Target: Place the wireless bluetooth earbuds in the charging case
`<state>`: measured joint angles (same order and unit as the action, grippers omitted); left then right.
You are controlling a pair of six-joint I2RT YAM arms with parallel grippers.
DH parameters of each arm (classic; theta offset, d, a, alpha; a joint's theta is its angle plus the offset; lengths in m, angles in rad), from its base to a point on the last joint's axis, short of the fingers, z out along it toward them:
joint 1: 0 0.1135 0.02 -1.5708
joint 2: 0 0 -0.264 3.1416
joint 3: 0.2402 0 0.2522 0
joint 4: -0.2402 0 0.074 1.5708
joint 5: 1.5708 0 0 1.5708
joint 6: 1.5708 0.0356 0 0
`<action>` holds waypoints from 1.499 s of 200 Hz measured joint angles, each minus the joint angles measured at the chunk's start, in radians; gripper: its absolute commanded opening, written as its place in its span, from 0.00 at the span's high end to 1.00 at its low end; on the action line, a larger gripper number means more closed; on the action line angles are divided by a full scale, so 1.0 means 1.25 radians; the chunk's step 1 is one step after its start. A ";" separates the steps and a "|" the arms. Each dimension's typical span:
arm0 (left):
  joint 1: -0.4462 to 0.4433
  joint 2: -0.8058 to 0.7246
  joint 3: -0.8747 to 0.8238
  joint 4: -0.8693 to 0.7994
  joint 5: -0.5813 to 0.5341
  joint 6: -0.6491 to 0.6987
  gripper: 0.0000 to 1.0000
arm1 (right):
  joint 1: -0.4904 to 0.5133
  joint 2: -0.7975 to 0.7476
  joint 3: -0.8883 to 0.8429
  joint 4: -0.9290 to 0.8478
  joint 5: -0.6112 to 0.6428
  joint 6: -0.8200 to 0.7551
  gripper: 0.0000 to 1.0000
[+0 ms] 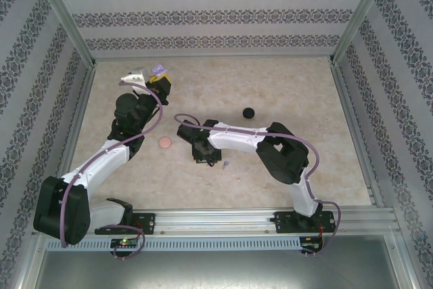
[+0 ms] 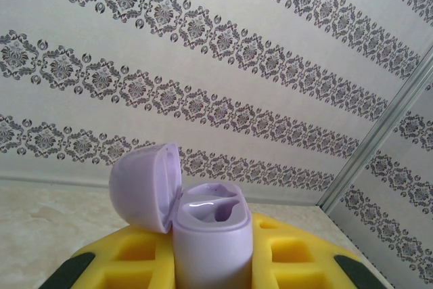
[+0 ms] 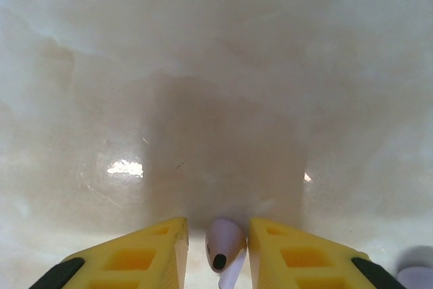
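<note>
My left gripper [image 1: 160, 83] is raised at the far left of the table, shut on a purple charging case [image 2: 211, 238]. The case stands upright between the yellow fingers [image 2: 291, 255], its lid [image 2: 143, 184] swung open to the left and its two wells bare. My right gripper [image 3: 218, 252] is low over the middle of the table [image 3: 216, 65]. A purple earbud [image 3: 224, 243] sits between its yellow fingers [image 3: 145, 256], leaning on the right pad with a gap to the left one. A second purple earbud [image 1: 225, 164] lies just right of that gripper.
A shut pink round case [image 1: 164, 143] lies left of the right gripper. A shut black round case [image 1: 249, 112] lies further back, right of centre. Patterned walls and metal posts [image 1: 64, 15] ring the table.
</note>
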<state>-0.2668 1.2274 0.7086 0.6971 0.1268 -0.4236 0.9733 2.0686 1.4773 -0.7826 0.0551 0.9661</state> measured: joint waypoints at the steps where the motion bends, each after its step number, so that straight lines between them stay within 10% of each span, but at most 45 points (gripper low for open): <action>1: 0.000 0.000 0.000 0.000 0.000 0.000 1.00 | 0.000 0.001 0.000 0.000 0.000 0.000 0.70; 186: 0.000 -0.012 -0.009 -0.001 0.004 0.000 1.00 | 0.005 -0.019 -0.027 0.021 0.038 -0.035 0.84; 300: 0.000 -0.010 -0.051 0.049 0.121 0.012 1.00 | -0.095 -0.359 -0.151 0.114 0.146 -0.153 0.84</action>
<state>-0.2668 1.2144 0.6449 0.7578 0.2775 -0.4088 0.8543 1.6203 1.2884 -0.6399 0.2382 0.7753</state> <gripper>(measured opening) 0.205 0.165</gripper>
